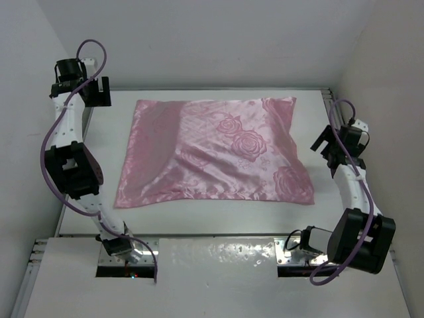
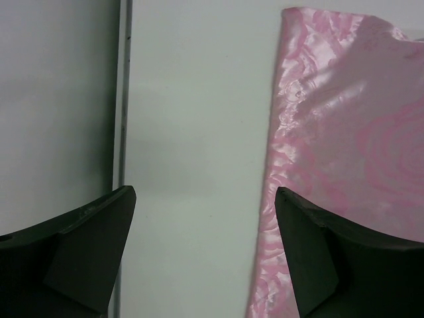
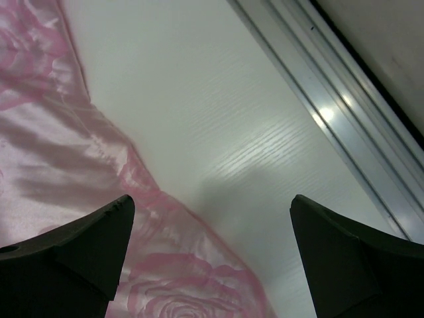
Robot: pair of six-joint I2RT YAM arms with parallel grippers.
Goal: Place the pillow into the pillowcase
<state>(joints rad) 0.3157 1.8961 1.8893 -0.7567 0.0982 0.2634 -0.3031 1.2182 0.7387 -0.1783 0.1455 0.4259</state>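
Nothing can be read from where I stand: no words, numbers, brand marks or signs show in any of the three views. The only marking is the woven rose pattern on the pink pillowcase (image 1: 212, 152), which is decoration, not lettering.

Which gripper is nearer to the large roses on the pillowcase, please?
Right. The right gripper is just off the pillowcase edge beside the roses; the left gripper is off the opposite far corner.

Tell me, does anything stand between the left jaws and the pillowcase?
Nothing visible does. In the left wrist view, only bare white table lies between the open left jaws and the edge of the pillowcase.
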